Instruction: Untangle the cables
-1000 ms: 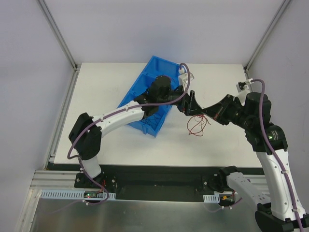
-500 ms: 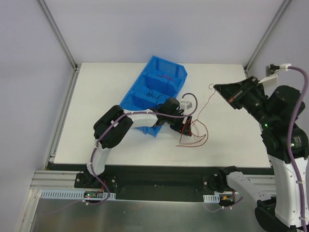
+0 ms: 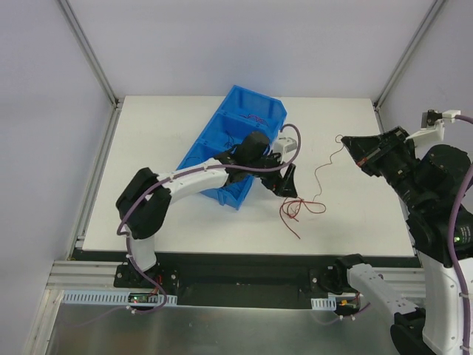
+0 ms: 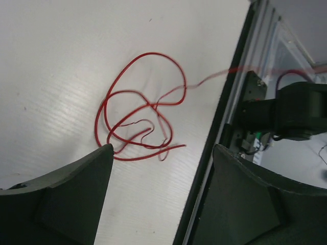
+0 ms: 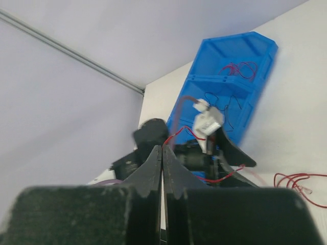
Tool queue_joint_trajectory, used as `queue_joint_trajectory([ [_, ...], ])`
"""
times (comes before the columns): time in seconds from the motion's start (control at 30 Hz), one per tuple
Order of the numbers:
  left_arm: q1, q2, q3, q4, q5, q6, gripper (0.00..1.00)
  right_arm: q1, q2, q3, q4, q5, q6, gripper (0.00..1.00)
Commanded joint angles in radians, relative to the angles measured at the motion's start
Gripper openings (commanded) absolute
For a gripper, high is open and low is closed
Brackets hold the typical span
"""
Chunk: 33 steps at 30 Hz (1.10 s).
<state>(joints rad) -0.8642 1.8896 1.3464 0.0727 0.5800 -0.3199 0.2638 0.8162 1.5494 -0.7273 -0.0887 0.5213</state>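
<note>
The cables [image 3: 299,208] are found right of the bin [image 3: 260,96], just beyond the spread left gripper [image 3: 288,185]. One strand [image 3: 321,174] is drawn rightward, pinched by the right gripper [image 3: 345,140].

Left wrist cam: red cable [image 4: 152,105] smears to a blur twd the table [image 4: 51,46] edge, I lose it there. Right wrist cam: its loops cut off at rt edge; black cables [image 5: 226,104] in blue bin [image 5: 245,51] too thin to count.

The left arm [image 3: 185,177] and right arm [image 3: 437,296] have white links, black joints, black fingers [image 4: 56,199]; a purple hose [image 3: 463,117] follows each
</note>
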Motion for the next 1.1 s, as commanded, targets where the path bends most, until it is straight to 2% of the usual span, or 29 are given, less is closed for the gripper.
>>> queue_joint_trajectory([
  [0.0,0.007,-0.159,0.105,-0.065,0.084,0.055,0.79,0.000,-0.011,-0.008,0.000,0.044,-0.066,0.00],
  [0.27,0.007,-0.320,0.140,-0.068,0.092,0.056,0.87,0.000,0.064,0.095,0.040,-0.002,-0.072,0.00],
  [0.47,-0.002,-0.354,0.246,-0.060,0.050,0.068,0.92,0.000,0.072,0.065,0.115,-0.066,-0.009,0.01],
  [0.7,-0.076,-0.297,0.269,-0.036,-0.005,0.206,0.91,0.002,0.064,0.055,0.155,-0.126,0.072,0.00],
  [0.87,-0.110,-0.219,0.272,0.039,-0.006,0.193,0.90,0.000,0.070,0.092,0.172,-0.152,0.121,0.00],
  [0.97,-0.116,-0.144,0.252,0.123,-0.040,0.141,0.84,0.000,0.078,0.132,0.183,-0.160,0.154,0.00],
  [1.07,-0.116,-0.051,0.214,0.215,-0.112,0.120,0.74,0.000,0.101,0.213,0.195,-0.161,0.186,0.00],
])
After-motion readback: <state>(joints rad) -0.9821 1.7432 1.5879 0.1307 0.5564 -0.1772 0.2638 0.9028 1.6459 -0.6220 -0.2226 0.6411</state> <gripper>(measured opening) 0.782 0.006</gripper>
